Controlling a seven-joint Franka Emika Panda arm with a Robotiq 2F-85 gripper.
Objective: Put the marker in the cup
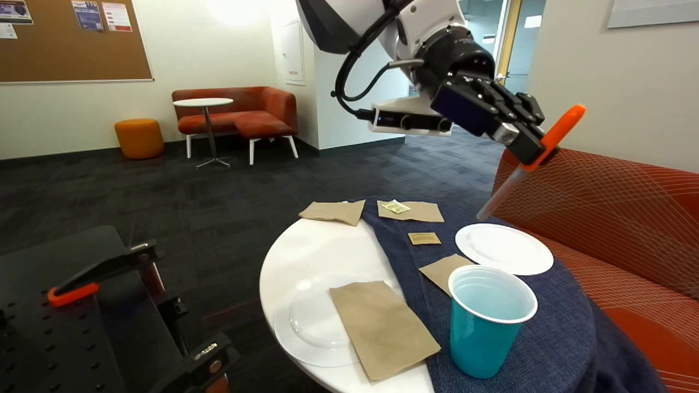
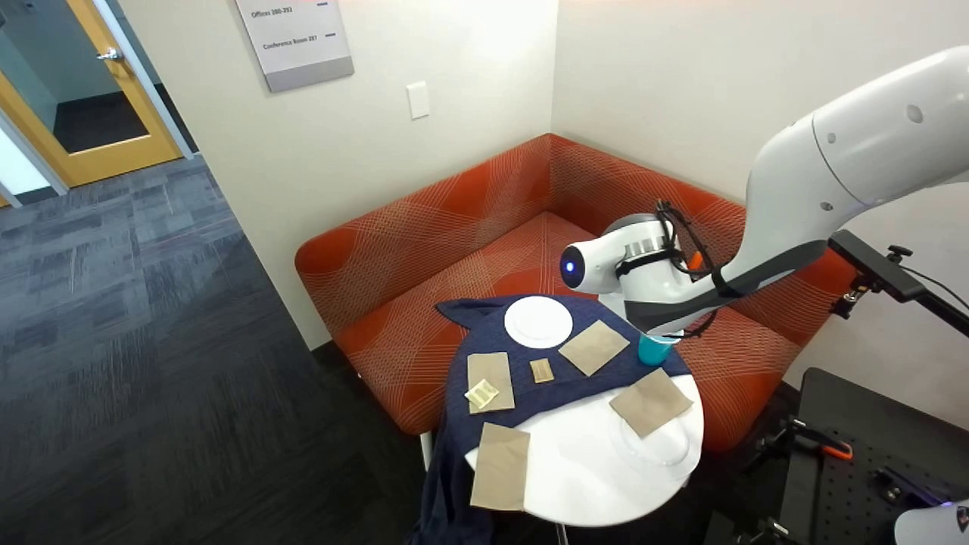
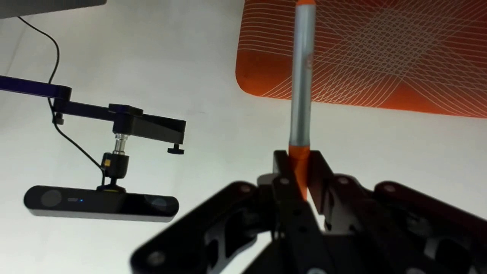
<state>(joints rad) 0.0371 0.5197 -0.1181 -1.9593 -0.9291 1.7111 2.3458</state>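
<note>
The pincer squeezes the tilted marker in the air; the blue cup stands on the dark cloth.

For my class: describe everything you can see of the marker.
The marker is slim and straight, probably plastic: an orange section, a grey barrel with a faint reddish mark, and a little orange at the barrel's far end. The gripper pinches the orange section. The marker is held aslant in midair, orange section uppermost, barrel slanting down, apart from the cup.
</note>
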